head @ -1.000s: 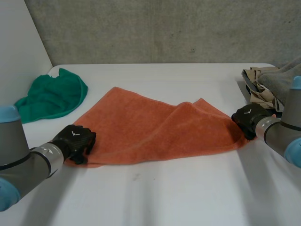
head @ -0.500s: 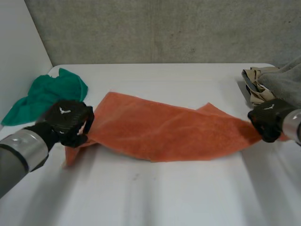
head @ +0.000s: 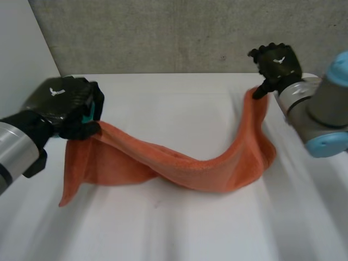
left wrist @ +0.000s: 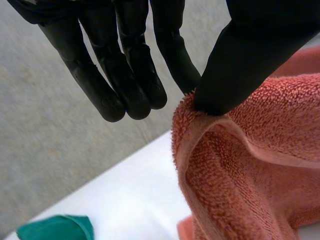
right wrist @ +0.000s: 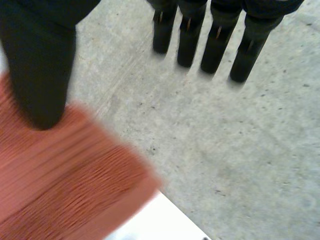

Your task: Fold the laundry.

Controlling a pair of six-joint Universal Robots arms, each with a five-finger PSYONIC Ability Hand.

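A grey concrete wall point(head: 163, 32) backs the white counter point(head: 179, 228). Over the counter an orange terry towel point(head: 212, 168) hangs like a sling between the two hands. Its middle sags low to the surface, and one loose corner droops beneath the left hand. The left hand point(head: 65, 106), raised at the counter's left side, pinches the towel's hemmed edge between thumb and a fingertip. The right hand point(head: 277, 61), higher at the far right, holds the opposite end with its thumb pressed on the cloth. A crumpled green cloth point(left wrist: 57, 227) lies on the counter beyond the left hand.
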